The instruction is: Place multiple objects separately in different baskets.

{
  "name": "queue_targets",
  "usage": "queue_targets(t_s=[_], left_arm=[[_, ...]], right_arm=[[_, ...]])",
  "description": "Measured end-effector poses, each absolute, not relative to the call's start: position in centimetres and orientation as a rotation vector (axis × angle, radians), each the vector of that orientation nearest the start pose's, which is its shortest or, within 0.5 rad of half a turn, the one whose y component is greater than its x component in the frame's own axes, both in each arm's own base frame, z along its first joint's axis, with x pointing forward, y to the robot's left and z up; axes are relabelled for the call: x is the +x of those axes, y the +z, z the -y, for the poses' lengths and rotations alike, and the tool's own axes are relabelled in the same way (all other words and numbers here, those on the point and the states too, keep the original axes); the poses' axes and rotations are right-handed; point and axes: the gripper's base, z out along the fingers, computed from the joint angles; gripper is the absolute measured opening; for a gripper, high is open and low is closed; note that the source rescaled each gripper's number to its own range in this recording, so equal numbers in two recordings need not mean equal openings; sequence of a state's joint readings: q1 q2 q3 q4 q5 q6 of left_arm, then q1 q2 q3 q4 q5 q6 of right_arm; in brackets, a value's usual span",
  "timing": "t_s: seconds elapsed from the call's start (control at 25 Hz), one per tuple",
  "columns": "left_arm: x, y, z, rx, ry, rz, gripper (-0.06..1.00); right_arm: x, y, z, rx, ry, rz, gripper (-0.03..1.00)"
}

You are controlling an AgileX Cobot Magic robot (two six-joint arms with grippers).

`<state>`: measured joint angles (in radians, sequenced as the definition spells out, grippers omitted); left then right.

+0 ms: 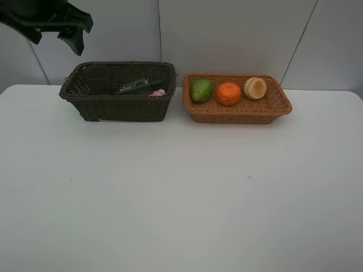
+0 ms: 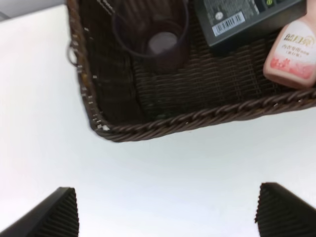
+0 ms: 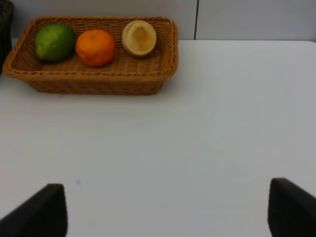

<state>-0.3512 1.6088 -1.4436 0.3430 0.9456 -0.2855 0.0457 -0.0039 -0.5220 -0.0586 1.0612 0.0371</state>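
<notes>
The dark brown basket holds the purple cup, the flat dark-green bottle and the pink bottle. To its right, the orange-tan basket holds the green fruit, the orange and the pale round fruit. My left gripper hangs high over the back left, open and empty. Its wrist view shows the basket rim, cup, dark bottle and pink bottle beyond the gripper. My right gripper is open and empty, well short of the tan basket.
Both baskets stand at the back of a white table, close to the grey wall. The right arm is outside the exterior high view.
</notes>
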Motion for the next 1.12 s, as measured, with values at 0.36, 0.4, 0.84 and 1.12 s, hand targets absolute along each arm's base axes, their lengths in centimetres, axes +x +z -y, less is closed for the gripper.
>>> queue_targets(t_s=[0.36,0.4,0.84,1.12], left_arm=[[24.7,37.1,5.7,0.288,0.223,-2.285,0.73],[23.8,37.1,5.0,0.274,0.232,-2.279,0.73],[12.4,36.2,-0.9,0.004,0.253,-2.199,0.73],[5.7,34.6,-1.7,-0.130,0.172,-2.196,0.73]], right_arm=[[-0.8,28.3,0.5,-0.005,-0.017,-2.018,0.82],[-0.8,28.3,0.5,-0.005,-0.017,-2.018,0.82],[-0.8,28.3,0.5,-0.005,-0.017,-2.018,0.82],[-0.8,28.3,0.5,-0.005,-0.017,-2.018,0.82]])
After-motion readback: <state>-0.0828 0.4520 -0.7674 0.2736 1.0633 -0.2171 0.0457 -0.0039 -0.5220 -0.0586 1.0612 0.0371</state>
